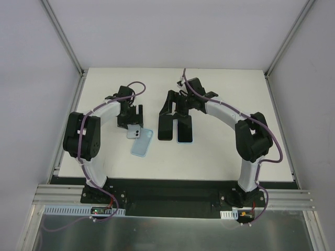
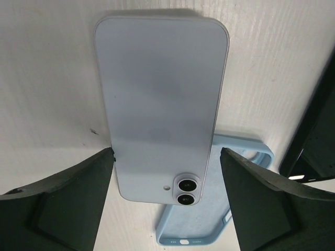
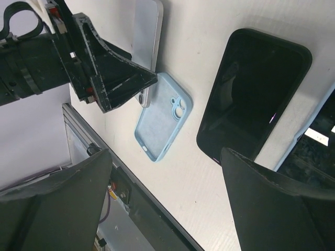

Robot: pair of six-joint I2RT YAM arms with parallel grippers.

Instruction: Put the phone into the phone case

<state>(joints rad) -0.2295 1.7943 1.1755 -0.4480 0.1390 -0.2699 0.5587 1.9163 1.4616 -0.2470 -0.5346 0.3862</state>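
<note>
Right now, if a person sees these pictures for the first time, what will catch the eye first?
First, the pale phone lying back up on the white table, its camera end overlapping the empty light blue case, with the left arm's jaws open on either side of it. Next, to its right in the top view, a black phone and a second dark phone lie side by side below the right arm's open jaws.

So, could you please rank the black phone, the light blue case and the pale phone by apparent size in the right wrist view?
1. black phone, clearly largest.
2. light blue case.
3. pale phone, though unsure: the frame's top edge cuts it off.
</note>
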